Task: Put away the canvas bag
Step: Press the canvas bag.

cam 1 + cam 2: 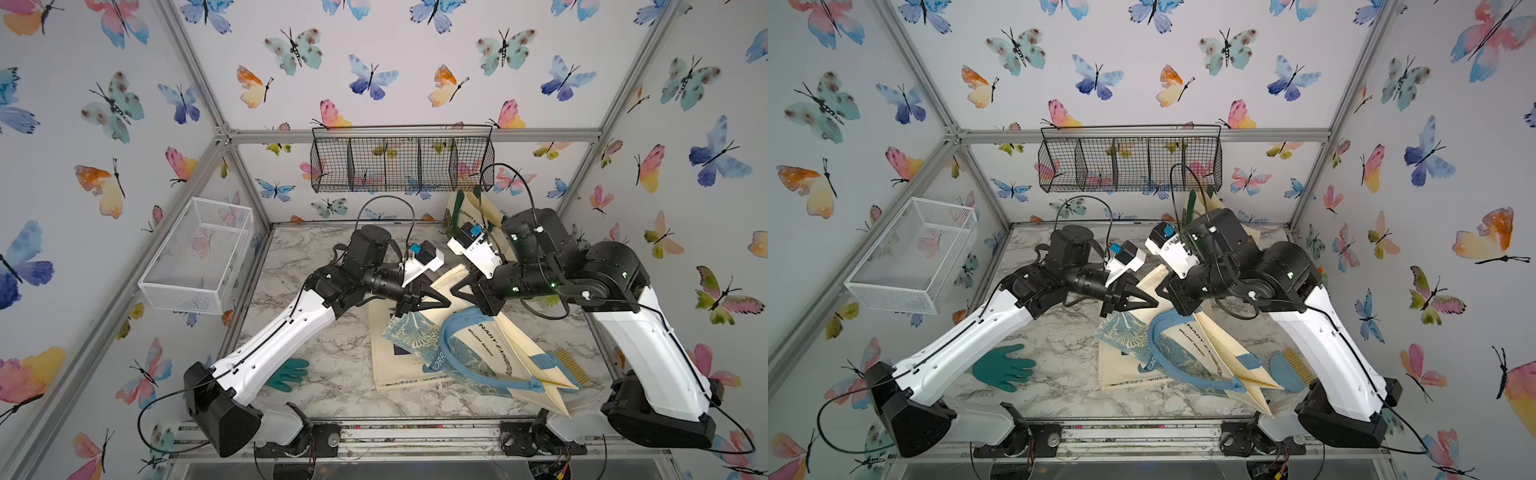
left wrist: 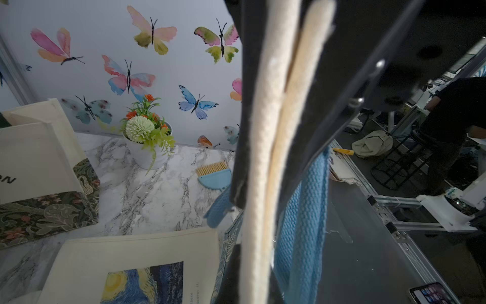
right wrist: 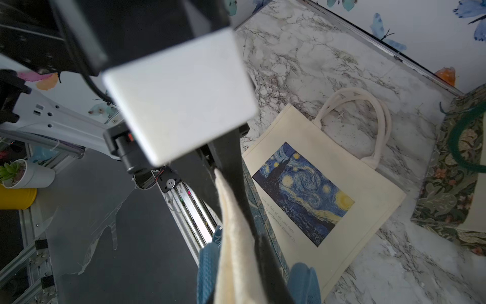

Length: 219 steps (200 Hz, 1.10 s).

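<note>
1. Pincers meet above the middle of the table. The left pincer and the right pincer stand nose to nose, and as far as I can see both are clamped on the top hem of the canvas bag.
2. The left wrist view makes that side plain. Two cream folds of cloth run between the dark fingers, so the bag's mouth is pinched flat rather than spread.
3. On the right, the wrist view shows cream cloth lying tight against one finger. The other finger is hidden, but I take this for a closed grip too.
4. The bag hangs from that hem, raised and tilted, with its lower corner reaching down to the table's near edge. Its blue handle droops in a loop below the pincers. Holding the hem at two close spots looks meant to stop the cloth sagging open while it is carried.
5. Under it lies a flat bag with a starry painting, so it makes sense to lift clear before going sideways.
6. A flowered bag leans at the back wall behind the right arm, just under the black wire basket. A white basket hangs on the left wall. I cannot tell which is the bag's home.
7. A green glove lies out to the side, well apart from the work, and a brush lies right beside the bag's lower end.
</note>
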Each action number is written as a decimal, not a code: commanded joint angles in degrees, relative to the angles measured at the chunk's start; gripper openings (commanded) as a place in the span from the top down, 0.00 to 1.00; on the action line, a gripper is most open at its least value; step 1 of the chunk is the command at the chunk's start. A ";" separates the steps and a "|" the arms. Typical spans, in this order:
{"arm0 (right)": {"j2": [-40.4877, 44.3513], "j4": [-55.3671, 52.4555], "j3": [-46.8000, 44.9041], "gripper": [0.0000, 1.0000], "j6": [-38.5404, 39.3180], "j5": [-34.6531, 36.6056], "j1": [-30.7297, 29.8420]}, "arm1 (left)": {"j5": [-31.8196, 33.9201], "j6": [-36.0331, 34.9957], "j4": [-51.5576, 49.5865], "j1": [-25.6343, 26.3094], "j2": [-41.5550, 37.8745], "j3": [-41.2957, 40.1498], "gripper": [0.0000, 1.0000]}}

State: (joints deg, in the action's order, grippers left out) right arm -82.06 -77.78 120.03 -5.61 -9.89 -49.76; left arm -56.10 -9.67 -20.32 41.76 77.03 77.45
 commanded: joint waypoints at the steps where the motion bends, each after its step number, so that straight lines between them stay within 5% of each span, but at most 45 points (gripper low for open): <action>1: 2.17 8.70 4.38 0.98 -1.91 7.22 0.97 | 7.07 4.91 1.77 -0.07 -6.29 -9.73 0.53; 13: 2.08 8.74 4.95 0.98 -1.76 7.69 0.98 | 8.13 5.68 4.45 -0.18 -8.81 -13.19 0.52; 26: 1.99 8.95 5.45 0.98 -1.61 8.11 0.93 | 9.99 5.57 4.59 -0.21 -10.02 -15.25 0.89; 34: 1.99 9.34 5.67 0.98 -1.68 8.30 0.98 | 10.70 5.89 4.47 -0.27 -10.25 -16.24 0.99; 45: 1.93 9.78 5.66 0.98 -1.62 8.28 0.98 | 9.57 5.94 4.07 -0.24 -10.17 -17.05 0.94; 54: 1.82 9.93 5.66 0.98 -1.55 8.09 0.98 | 9.23 6.49 4.06 -0.21 -10.02 -17.70 0.66; 58: 1.74 10.01 5.70 0.98 -1.64 8.05 0.98 | 9.13 6.78 4.13 -0.21 -9.98 -17.94 0.62; 74: 1.43 10.10 5.97 0.98 -1.54 8.04 0.97 | 8.91 7.01 4.27 -0.19 -10.06 -18.79 0.93; 83: 1.30 10.10 6.26 0.98 -1.49 8.35 0.98 | 9.57 7.17 3.95 -0.19 -10.23 -19.06 0.95; 99: 1.11 10.34 6.54 0.98 -1.25 8.70 0.98 | 10.37 7.72 3.96 -0.20 -10.58 -19.64 0.61; 103: 1.05 10.44 6.56 0.98 -1.17 8.62 0.96 | 10.30 7.91 4.14 -0.20 -10.72 -19.82 0.66; 112: 0.90 10.63 6.39 0.98 -1.07 8.55 0.96 | 9.39 7.62 4.20 -0.19 -10.76 -20.01 0.93; 118: 0.85 10.86 6.25 0.98 -1.07 8.57 0.98 | 9.40 7.48 3.91 -0.19 -10.85 -20.06 0.98; 125: 0.77 11.19 5.81 0.98 -1.07 8.81 0.98 | 9.59 7.71 3.73 -0.23 -10.90 -20.13 0.96; 135: 0.85 11.65 5.33 0.98 -1.09 9.31 0.98 | 9.43 7.94 3.68 -0.19 -10.85 -20.33 0.80; 146: 0.64 11.93 5.13 0.98 -0.95 9.47 0.98 | 8.34 7.36 3.08 -0.21 -10.72 -20.27 1.00; 219: -5.45 16.10 -6.28 0.98 2.99 11.77 0.97 | 1.95 15.09 10.77 1.04 -14.69 -22.94 1.00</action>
State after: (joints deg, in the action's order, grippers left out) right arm -84.25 -72.69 118.13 -4.01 -0.71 -49.08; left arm -48.10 1.41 -13.04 41.39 65.34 55.61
